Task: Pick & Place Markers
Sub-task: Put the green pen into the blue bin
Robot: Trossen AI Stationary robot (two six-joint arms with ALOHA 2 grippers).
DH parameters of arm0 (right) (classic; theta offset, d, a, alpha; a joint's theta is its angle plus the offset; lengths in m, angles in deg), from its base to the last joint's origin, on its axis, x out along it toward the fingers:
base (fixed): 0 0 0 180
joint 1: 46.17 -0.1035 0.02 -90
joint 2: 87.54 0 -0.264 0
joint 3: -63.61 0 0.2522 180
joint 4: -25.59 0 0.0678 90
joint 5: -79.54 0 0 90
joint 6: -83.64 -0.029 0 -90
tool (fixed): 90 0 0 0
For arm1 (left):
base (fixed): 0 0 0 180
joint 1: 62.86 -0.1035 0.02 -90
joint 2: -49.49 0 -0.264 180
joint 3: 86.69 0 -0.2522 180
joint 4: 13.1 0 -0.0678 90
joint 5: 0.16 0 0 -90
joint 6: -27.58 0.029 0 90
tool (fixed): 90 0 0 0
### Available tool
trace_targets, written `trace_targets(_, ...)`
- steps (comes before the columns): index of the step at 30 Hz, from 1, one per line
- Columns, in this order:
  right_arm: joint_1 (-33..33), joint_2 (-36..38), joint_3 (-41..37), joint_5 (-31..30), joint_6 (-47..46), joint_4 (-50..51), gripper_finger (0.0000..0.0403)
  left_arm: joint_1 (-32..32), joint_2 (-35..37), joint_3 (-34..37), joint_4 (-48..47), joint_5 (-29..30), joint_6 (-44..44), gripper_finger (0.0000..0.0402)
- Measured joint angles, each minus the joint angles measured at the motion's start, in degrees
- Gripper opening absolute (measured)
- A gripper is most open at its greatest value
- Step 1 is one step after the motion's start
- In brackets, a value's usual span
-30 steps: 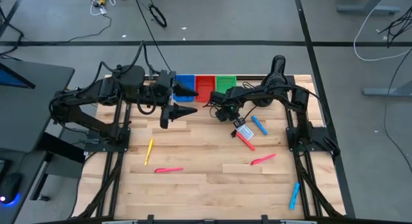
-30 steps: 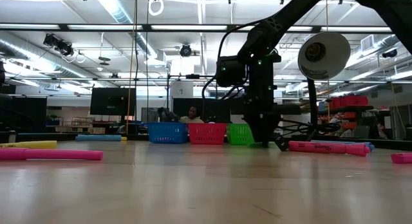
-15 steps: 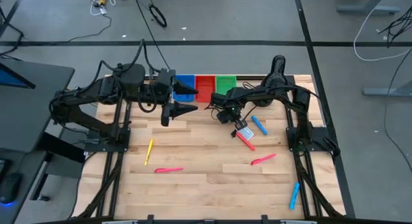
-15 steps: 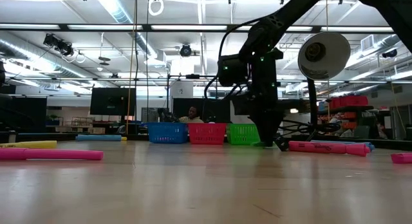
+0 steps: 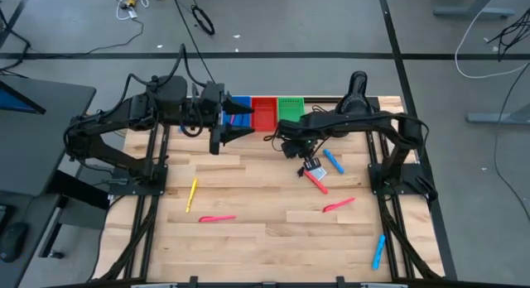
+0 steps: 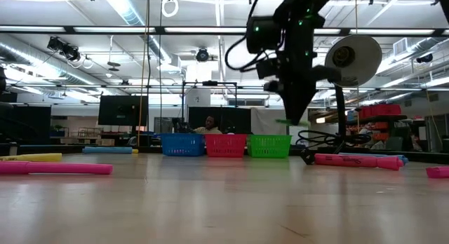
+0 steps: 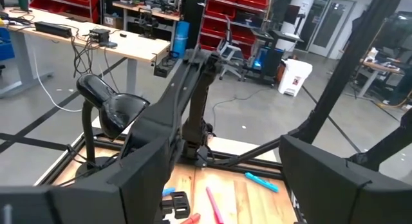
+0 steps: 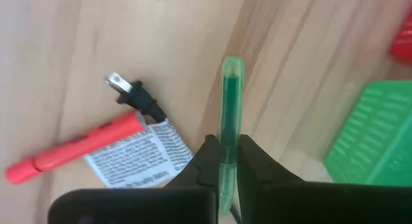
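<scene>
My right gripper (image 8: 229, 161) is shut on a green marker (image 8: 230, 102) and hovers above the table in front of the green bin (image 5: 291, 108); in the low view the marker (image 6: 290, 121) hangs clear of the wood. My left gripper (image 5: 232, 132) is open and holds nothing, raised beside the blue bin (image 5: 238, 112). Other markers lie flat on the table: yellow (image 5: 192, 194), pink (image 5: 217, 218), pink (image 5: 338, 204), red (image 5: 315, 181), and blue ones (image 5: 333, 161) (image 5: 378, 251). My right gripper pinches the green marker between its two fingers (image 8: 209, 161), at a spot on the barrel (image 8: 229, 143) back from the free end. The marker sticks out crosswise to the fingers. It is lifted clear of the table and lies roughly level in the low view.
A red bin (image 5: 263, 112) stands between the blue and green bins at the far edge. A small printed card (image 5: 313, 169) with a black plug (image 8: 138, 102) lies beside the red marker, just under the right gripper. Bare wood lies in the table's middle.
My right gripper has risen from the table top, shut on the green marker, which has come up clear of the wood with it. The left gripper has shifted slightly toward the far edge.
</scene>
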Motion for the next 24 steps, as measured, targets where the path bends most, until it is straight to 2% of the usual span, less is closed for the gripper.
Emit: trace_targets(24, -7.60, 15.20, 0.07, 0.86, -23.42, -1.86, 0.0015, 0.02, 0.00, 0.00, 0.09, 0.25, -1.03, 0.0296)
